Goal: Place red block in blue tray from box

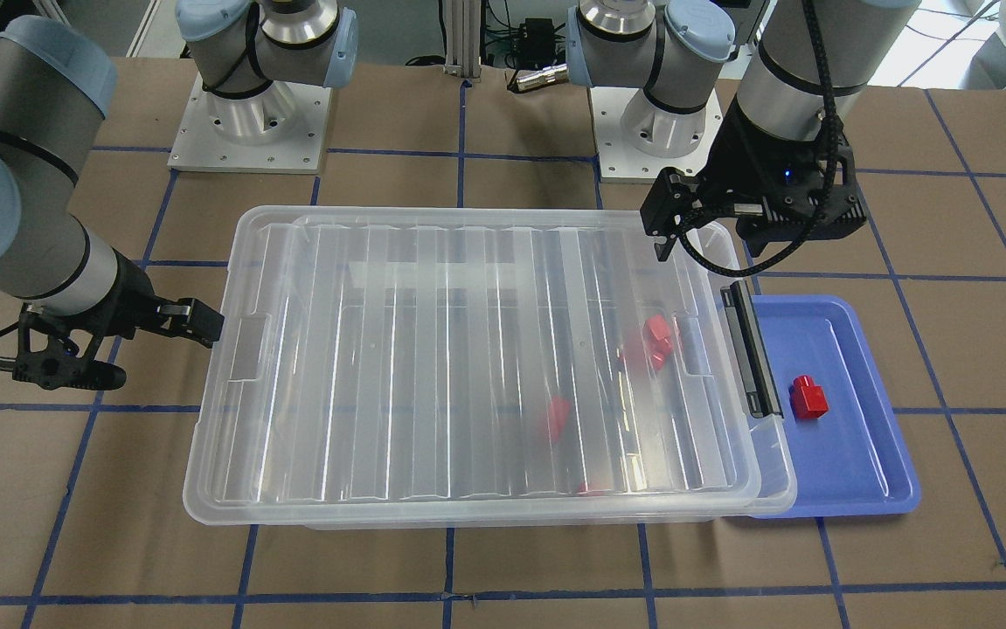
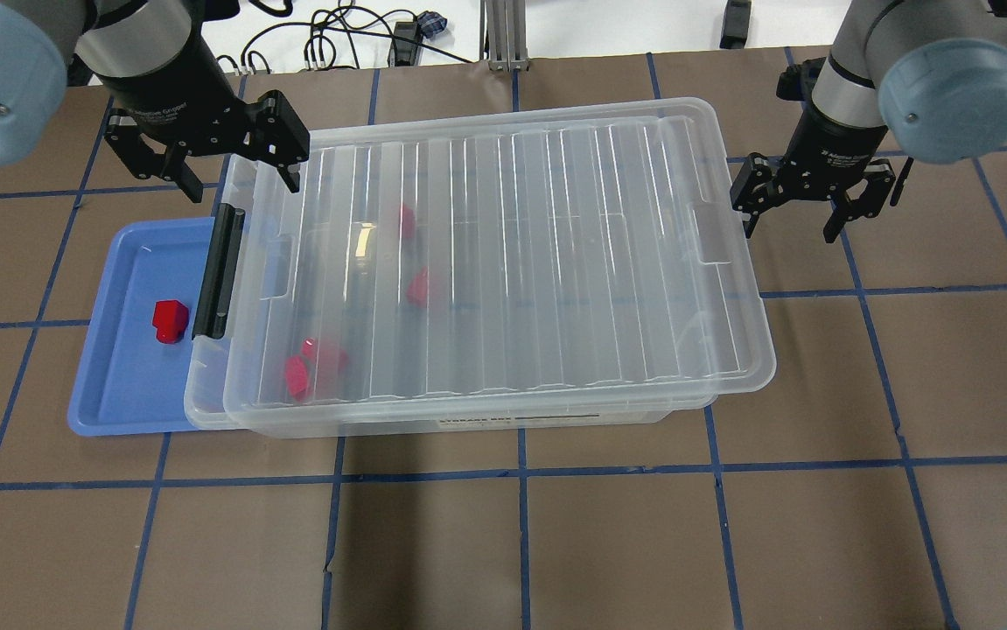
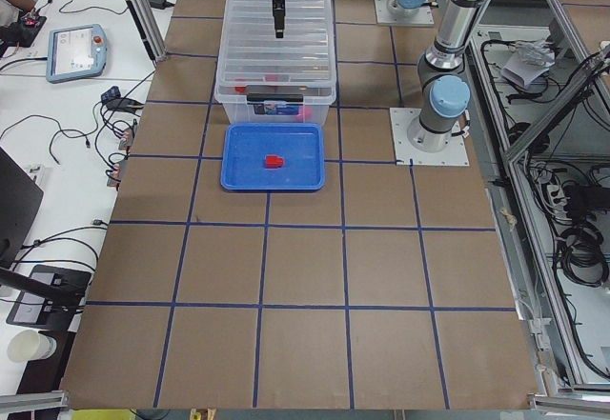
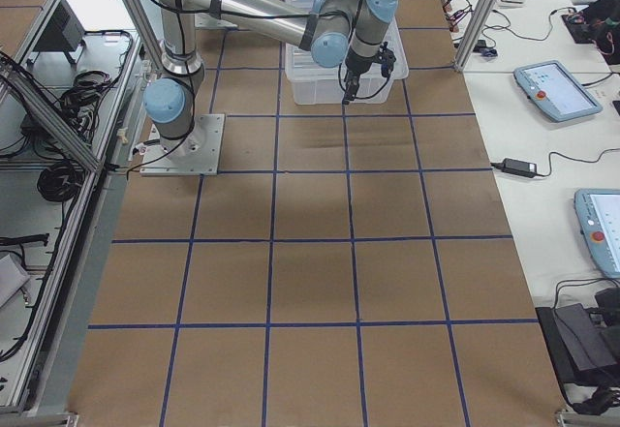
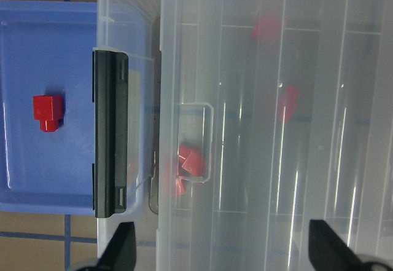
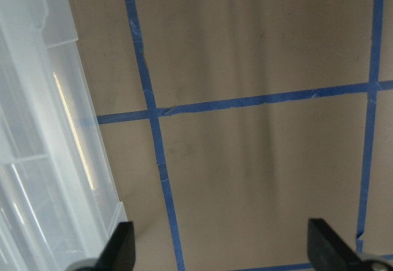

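One red block [image 2: 170,320] lies in the blue tray [image 2: 109,398], which sits at the box's handle end; it also shows in the front view [image 1: 809,397] and the left wrist view [image 5: 48,112]. The clear box [image 2: 512,262] has its ribbed lid on, slightly askew, with the black handle bar [image 2: 217,271] over the tray's edge. Several more red blocks [image 2: 420,287] show blurred through the lid. My left gripper [image 2: 241,179] is open and empty above the box's handle-end corner. My right gripper [image 2: 788,229] is open and empty over bare table beside the box's other end.
Brown table covering with blue tape grid lines [image 2: 520,472]. The two arm base plates [image 1: 249,122] stand behind the box. The tray's inner edge is partly covered by the box rim [image 1: 769,489].
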{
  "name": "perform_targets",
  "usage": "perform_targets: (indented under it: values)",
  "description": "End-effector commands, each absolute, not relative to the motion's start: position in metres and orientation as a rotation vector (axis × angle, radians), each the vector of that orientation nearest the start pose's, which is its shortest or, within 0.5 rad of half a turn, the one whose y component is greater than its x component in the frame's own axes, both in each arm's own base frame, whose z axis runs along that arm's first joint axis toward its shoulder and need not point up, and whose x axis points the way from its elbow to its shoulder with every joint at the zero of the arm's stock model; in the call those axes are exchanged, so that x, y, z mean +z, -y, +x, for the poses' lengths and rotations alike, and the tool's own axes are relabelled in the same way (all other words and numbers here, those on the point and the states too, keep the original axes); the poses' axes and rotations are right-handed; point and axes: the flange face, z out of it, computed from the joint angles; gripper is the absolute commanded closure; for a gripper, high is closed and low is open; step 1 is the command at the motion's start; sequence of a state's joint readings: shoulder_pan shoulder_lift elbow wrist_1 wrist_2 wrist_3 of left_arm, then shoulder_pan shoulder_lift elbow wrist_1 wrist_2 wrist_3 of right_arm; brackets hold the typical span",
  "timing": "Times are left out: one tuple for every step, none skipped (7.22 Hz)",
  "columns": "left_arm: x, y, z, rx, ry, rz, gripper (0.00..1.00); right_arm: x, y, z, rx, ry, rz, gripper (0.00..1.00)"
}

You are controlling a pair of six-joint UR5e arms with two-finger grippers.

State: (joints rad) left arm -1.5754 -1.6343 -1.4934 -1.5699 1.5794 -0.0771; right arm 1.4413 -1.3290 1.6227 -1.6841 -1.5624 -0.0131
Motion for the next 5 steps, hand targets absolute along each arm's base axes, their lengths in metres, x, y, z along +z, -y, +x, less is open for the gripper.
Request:
perform_targets:
  values:
    - [0.493,0.520,-0.133,-0.023,-3.125,-0.108,0.00,0.346,0.570,0.077,0.272,-3.071,0.213,0.00]
    - [0.499,0.517,-0.132,-0.037,-3.123,-0.111,0.00,0.347,0.570,0.078,0.266,-3.067,0.216,0.00]
    - [0.504,0.518,-0.133,-0.051,-3.125,-0.108,0.00,0.353,0.572,0.077,0.248,-3.072,0.216,0.00]
    - [0.498,0.520,-0.134,-0.034,-3.128,-0.108,0.00,0.373,0.571,0.076,0.195,-3.081,0.219,0.00]
    - [0.503,0.517,-0.133,-0.049,-3.125,-0.111,0.00,0.410,0.559,0.074,0.088,-3.085,0.225,0.00]
